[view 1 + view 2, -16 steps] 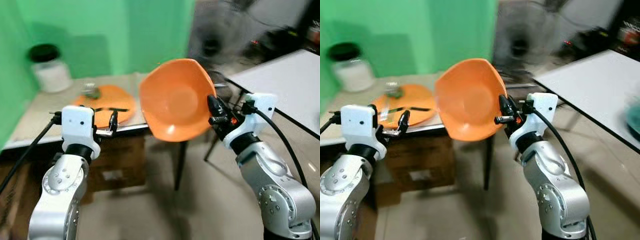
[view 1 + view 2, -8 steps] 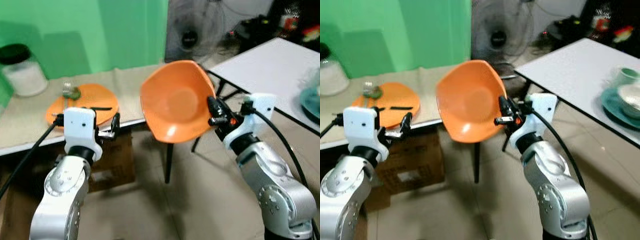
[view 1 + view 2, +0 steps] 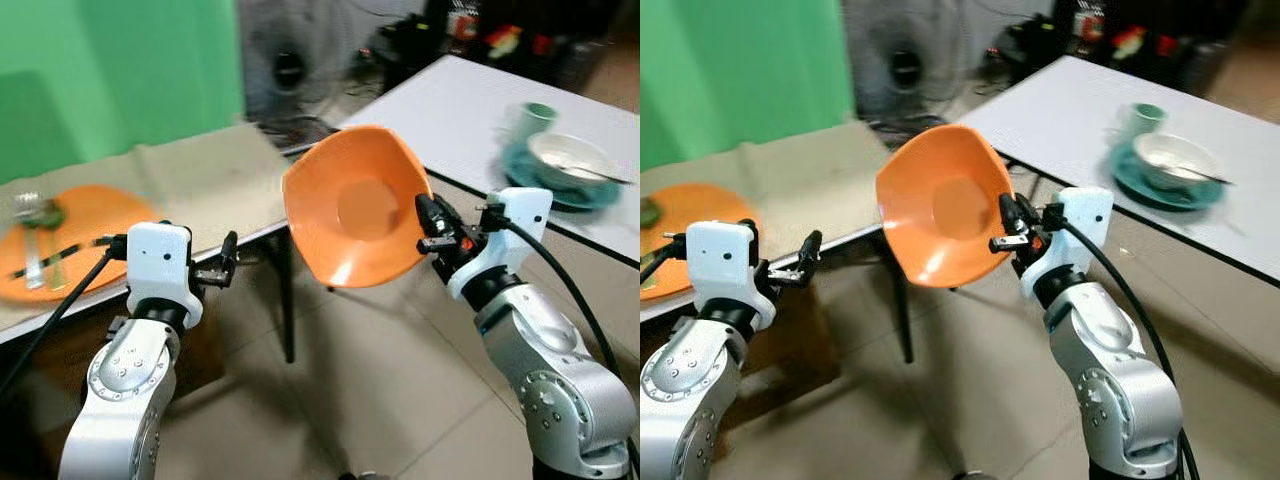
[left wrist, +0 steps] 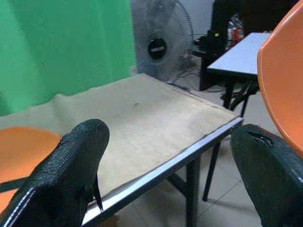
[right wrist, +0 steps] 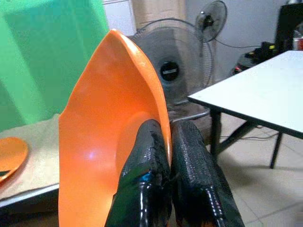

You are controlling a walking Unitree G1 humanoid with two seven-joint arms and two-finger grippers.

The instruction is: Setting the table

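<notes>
An orange bowl hangs in mid-air, tipped on edge with its hollow facing me. My right gripper is shut on its rim, one finger inside and one outside, as the right wrist view shows at the bowl's rim. My left gripper is held out level by the beige table's edge, open and empty. An orange plate with cutlery lies on the beige table at the left. On the white table at the right sit a teal plate with a white bowl and a teal cup.
A standing fan is behind the gap between the two tables. Green backdrop fills the back left. Dark clutter stands behind the white table. Tiled floor lies open below the bowl.
The whole view has swung to the right: the beige table and orange plate slid left, and the white table with its teal dishes came into view. Both arms keep their pose, bowl still held.
</notes>
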